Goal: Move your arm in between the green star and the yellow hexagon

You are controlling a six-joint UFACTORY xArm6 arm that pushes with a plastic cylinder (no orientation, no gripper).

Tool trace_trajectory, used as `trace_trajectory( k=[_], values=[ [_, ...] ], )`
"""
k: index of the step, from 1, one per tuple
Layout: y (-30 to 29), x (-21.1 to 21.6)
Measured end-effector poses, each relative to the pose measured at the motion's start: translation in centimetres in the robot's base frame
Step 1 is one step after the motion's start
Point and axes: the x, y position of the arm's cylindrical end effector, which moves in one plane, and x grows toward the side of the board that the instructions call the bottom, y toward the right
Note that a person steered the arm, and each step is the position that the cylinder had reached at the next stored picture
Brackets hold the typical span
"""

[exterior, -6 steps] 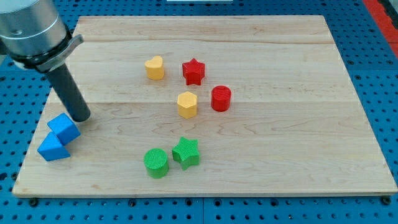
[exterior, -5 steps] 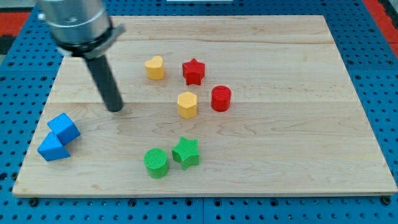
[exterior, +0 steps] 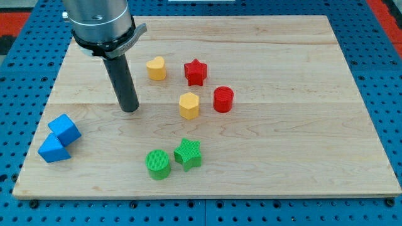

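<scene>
My tip (exterior: pixel 130 109) has swept rightward from the blue blocks (exterior: pixel 58 139), now left of the yellow hexagon (exterior: pixel 188 105), still short of the gap above the green star (exterior: pixel 188 154); no claw exists.

My tip (exterior: pixel 130 109) rests on the wooden board (exterior: pixel 301 144), toward the view's left of the block group. The yellow hexagon (exterior: pixel 189 105) lies to the view's right of the tip, apart from it. The green star (exterior: pixel 188 154) lies toward the view's bottom right of the tip, well apart, with the green cylinder (exterior: pixel 157 164) just beside it on the view's left. The red cylinder (exterior: pixel 223 99) sits just to the view's right of the yellow hexagon. The red star (exterior: pixel 195 72) and the yellow heart (exterior: pixel 156 68) sit nearer the view's top. A blue cube (exterior: pixel 64 129) and a blue triangular block (exterior: pixel 53 149) touch each other at the board's left edge.
</scene>
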Motion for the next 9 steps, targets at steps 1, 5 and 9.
trace_trajectory(
  k=[1,5,9],
  values=[
    [-0.6,1.1],
    [-1.9,5.0],
    [-1.9,5.0]
  ],
)
